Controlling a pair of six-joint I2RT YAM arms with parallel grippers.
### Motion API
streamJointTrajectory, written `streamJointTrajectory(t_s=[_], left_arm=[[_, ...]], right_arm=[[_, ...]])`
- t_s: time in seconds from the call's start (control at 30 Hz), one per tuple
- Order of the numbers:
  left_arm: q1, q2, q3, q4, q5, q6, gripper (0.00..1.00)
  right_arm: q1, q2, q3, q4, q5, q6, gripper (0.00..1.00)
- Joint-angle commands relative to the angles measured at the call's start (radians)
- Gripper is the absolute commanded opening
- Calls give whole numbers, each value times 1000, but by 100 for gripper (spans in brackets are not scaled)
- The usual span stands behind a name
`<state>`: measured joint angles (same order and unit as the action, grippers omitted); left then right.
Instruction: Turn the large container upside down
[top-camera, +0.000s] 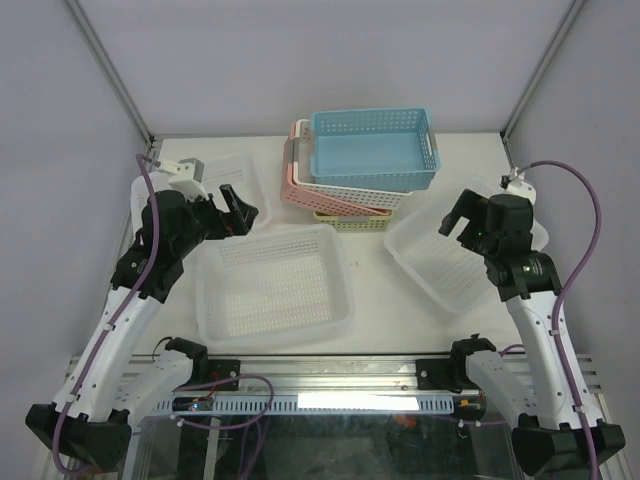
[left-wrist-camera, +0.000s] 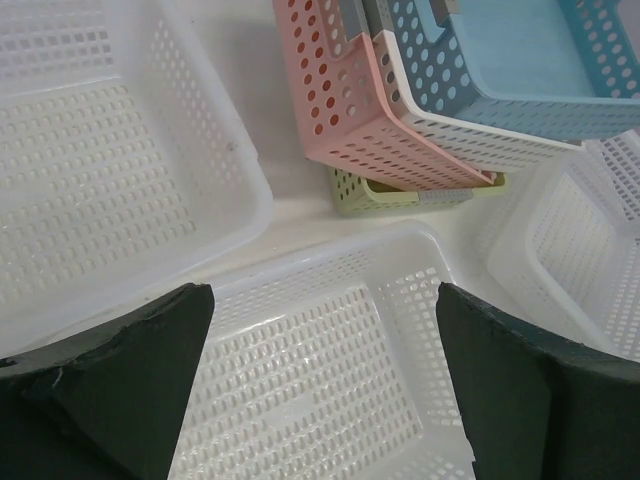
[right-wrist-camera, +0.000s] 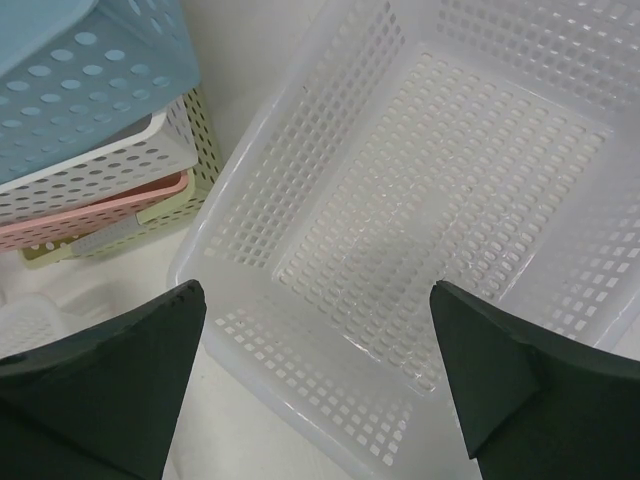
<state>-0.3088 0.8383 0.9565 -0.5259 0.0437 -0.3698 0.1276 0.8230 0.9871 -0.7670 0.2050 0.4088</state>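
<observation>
Grey-walled booth, white counter (top-camera: 375, 285). Large container (top-camera: 275, 292) sits centre-front, upright, mouth up, long axis running L–R across the top view. Left pincer (top-camera: 240, 208) hangs high up by its far rim, fingers wide apart, holding nothing; wrist cam looks across the container to its far-right corner. Right pincer (top-camera: 458, 218) is also spread and empty, but it's over a smaller clear basket (top-camera: 440, 265) to the right, w/ a gap to the big one. Left arm is nearer. My call: go for the far rim, approx. straight down.
</observation>
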Motion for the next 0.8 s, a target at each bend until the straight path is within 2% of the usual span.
streamJointTrajectory(t_s=[0.0,0.4,0.47,0.6,0.67,0.77], left_arm=[[-9,20,47,67,63,23,99],[-90,29,-14,117,91,-19,99],[-121,31,-23,121,62,-23,99],[-242,72,-19,113,-83,-8,99],[-296,101,-6,113,-115,-11,99],[-313,135,7,124,-119,-23,99]], right_arm=[[-5,-40,-28,81,2,-24,99],[-4,-19,-76,106,-248,-121,99],[-3,-5,-82,109,-281,-127,99],[13,0,-99,118,-247,-67,100],[29,13,-102,106,-257,-58,100],[69,62,-105,59,-292,-63,99]])
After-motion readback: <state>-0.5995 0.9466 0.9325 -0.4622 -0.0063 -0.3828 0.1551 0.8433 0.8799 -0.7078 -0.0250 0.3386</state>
